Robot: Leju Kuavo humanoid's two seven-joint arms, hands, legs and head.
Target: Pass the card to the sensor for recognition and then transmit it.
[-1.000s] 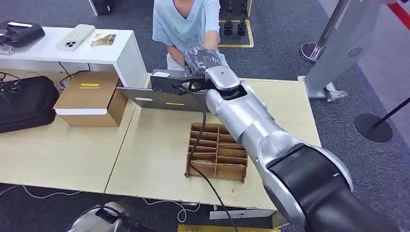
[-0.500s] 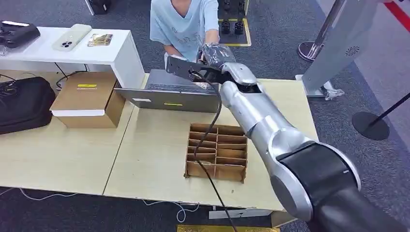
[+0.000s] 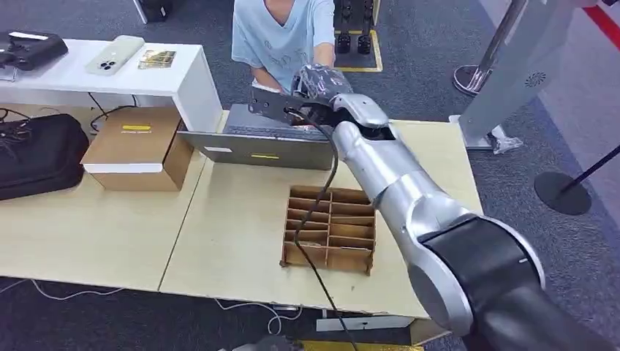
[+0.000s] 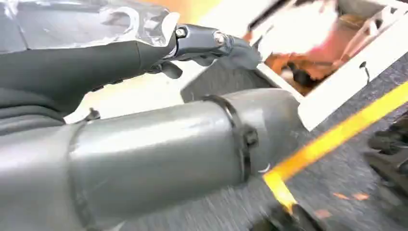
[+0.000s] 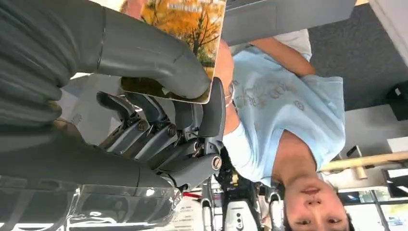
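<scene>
Fingers [image 5: 159, 137] and thick thumb of right hand [image 3: 316, 82] pinch card [image 5: 185, 36] with orange tree picture. Card sits top middle of head frame, above grey laptop [image 3: 267, 146] on table [image 3: 219, 219]. Person [image 3: 281, 36] in light blue shirt stands just behind. Left hand [image 4: 202, 41] blurry, holding nothing. Cardboard divider tray [image 3: 329, 230] middle of frame.

Card [image 5: 185, 29] cut off by the right wrist frame edge, its lower part behind the right hand [image 5: 159, 120] thumb; print too blurred to read. Head view: right hand [image 3: 316, 82] covers the card, grip can't be told. Person [image 3: 281, 33] cropped at the shoulders there. Left hand [image 4: 202, 43] motion-blurred, finger state unclear. Laptop [image 3: 267, 142] far edge sits behind the forearm.
</scene>
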